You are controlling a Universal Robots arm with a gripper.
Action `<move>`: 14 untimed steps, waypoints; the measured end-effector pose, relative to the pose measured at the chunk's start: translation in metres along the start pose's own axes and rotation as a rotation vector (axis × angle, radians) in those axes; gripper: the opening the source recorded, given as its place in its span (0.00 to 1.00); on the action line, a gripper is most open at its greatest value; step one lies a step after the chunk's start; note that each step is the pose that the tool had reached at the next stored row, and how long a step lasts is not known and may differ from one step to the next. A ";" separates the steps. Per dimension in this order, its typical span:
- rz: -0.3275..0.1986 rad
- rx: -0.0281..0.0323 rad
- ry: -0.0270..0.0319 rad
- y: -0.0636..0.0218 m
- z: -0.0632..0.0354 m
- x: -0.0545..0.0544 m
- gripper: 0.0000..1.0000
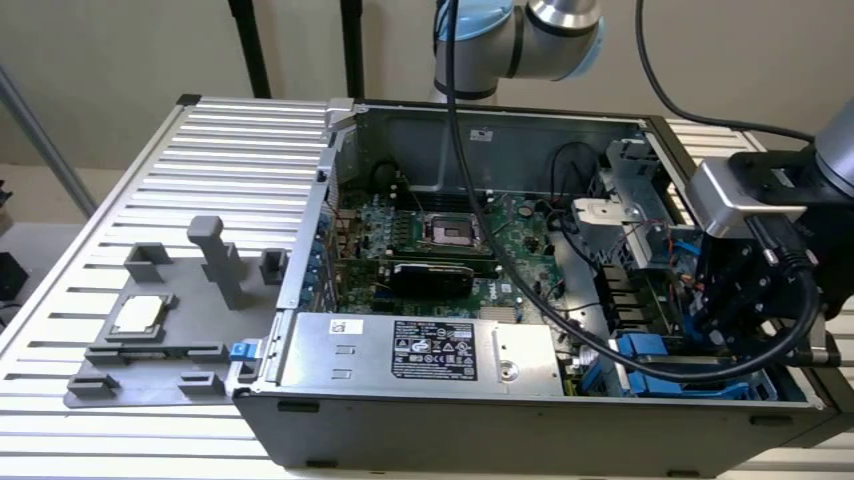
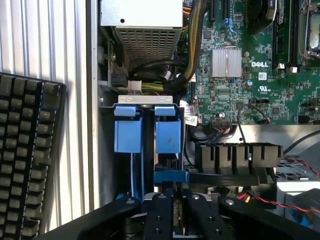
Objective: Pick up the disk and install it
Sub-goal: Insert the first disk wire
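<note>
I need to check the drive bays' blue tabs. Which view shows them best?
The wrist view: the two blue tabs sit side by side, facing the camera, just beyond the gripper. In the exterior view they are partly hidden behind the gripper and cables.

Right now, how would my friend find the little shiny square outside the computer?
Start at the big open computer case on the slatted metal table. Beside it, on the exterior view's left, lies a grey plastic holder with upright posts. The chip is the flat silvery square lying on it, the one shiny thing among dull grey shapes.
</note>
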State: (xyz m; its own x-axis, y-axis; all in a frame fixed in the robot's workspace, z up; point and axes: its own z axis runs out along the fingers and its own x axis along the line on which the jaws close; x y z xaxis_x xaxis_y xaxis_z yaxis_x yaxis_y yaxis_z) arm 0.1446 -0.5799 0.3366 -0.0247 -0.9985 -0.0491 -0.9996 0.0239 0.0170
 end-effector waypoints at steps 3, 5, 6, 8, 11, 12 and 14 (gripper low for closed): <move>0.000 0.0014 0.0000 0.0000 0.0015 0.000 0.16; 0.000 0.0018 0.0001 0.0000 0.0022 0.000 0.16; 0.000 0.0019 0.0002 0.0000 0.0026 0.000 0.16; 0.000 0.0021 0.0001 0.0000 0.0033 0.000 0.16; 0.000 0.0022 -0.0001 -0.0001 0.0041 -0.001 0.16; 0.000 0.0023 0.0001 -0.0001 0.0043 -0.001 0.16; 0.000 0.0022 0.0001 -0.0001 0.0045 -0.001 0.16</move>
State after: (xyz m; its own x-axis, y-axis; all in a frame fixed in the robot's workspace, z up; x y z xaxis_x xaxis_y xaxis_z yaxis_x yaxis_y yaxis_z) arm 0.1447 -0.5790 0.3321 -0.0246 -0.9985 -0.0489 -0.9996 0.0239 0.0147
